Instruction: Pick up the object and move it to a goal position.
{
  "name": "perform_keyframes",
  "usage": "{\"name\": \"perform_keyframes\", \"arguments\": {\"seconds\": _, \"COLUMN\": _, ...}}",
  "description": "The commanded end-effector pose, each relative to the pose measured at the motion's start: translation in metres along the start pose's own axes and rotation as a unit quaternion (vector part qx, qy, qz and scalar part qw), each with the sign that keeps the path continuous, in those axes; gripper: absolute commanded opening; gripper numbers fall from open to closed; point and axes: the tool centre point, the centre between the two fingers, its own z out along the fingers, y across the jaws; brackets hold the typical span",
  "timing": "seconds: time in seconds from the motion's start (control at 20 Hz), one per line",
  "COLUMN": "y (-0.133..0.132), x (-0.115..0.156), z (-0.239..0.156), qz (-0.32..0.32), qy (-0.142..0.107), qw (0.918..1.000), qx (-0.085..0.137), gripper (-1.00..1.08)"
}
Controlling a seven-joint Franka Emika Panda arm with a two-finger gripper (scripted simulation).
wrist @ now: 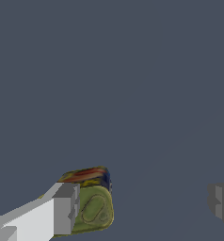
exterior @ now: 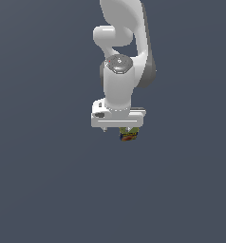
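Note:
The object (exterior: pixel 128 135) is a tiny mottled block of olive green, orange-red, yellow and dark blue. In the exterior view it shows just under the white hand, toward that view's right. In the wrist view the object (wrist: pixel 92 202) lies beyond one grey fingertip (wrist: pixel 66 209), which partly covers it. The other fingertip (wrist: pixel 220 202) stands far off across a wide gap. My gripper (exterior: pixel 118 129) (wrist: pixel 142 207) is open. Whether the object rests on the ground cannot be told.
A plain dark grey-blue surface (exterior: pixel 48 190) fills both views. The white arm (exterior: pixel 119 71) rises straight above the hand. No other object or marker shows.

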Motion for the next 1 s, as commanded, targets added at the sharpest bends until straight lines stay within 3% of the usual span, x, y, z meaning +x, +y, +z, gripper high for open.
{"name": "perform_keyframes", "arguments": {"seconds": 0.0, "y": 0.000, "x": 0.000, "z": 0.000, "qz": 0.000, "qy": 0.000, "qw": 1.0000, "qx": 0.000, "gripper": 1.00}}
{"name": "perform_keyframes", "arguments": {"seconds": 0.4, "y": 0.001, "x": -0.006, "z": 0.009, "qz": 0.000, "qy": -0.018, "qw": 0.9998, "qx": 0.010, "gripper": 1.00}}
{"name": "perform_keyframes", "arguments": {"seconds": 0.95, "y": -0.002, "x": -0.008, "z": 0.010, "qz": 0.019, "qy": -0.018, "qw": 0.9996, "qx": 0.010, "gripper": 1.00}}
